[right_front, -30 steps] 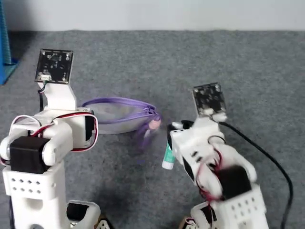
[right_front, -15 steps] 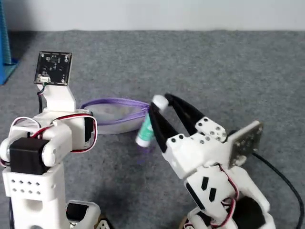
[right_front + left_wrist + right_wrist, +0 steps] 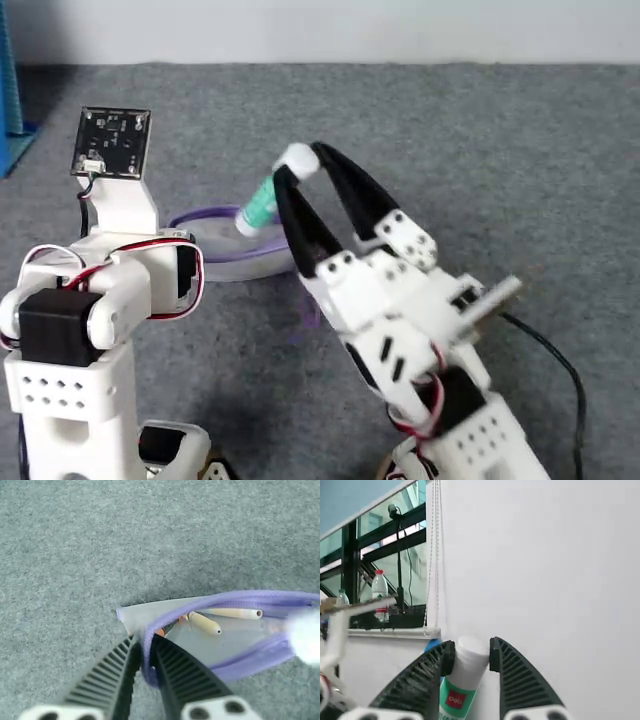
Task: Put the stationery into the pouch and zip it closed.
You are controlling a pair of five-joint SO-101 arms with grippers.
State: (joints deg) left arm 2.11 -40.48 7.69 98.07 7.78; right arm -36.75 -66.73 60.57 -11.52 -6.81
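Swung up and across in the last half second, my right gripper has carried the glue stick from beside the zip end of the pouch to a spot above the pouch itself. My left arm has not shifted.

From the high view, my right arm stretches forward and leans over toward the pouch. Its two black fingers point away from the base and pinch the stick by its white cap. The stick's green body hangs from the cap, slanting down toward the pouch's purple zip edge. My left arm stands folded at the pouch's other end, its wrist board upright.

From the left wrist view, my left gripper is nearly closed, its ribbed fingers nipping the purple zip edge at the pouch's corner. The pouch is held up off the grey mat with its mouth gaping. Two cream pens lie inside, just behind the zip.

From the right wrist view, my right gripper is tipped upward, with a white wall and a window behind it. Its fingers are parted just enough to hold the cap and are clamped on it from both sides, the green label showing between them below.
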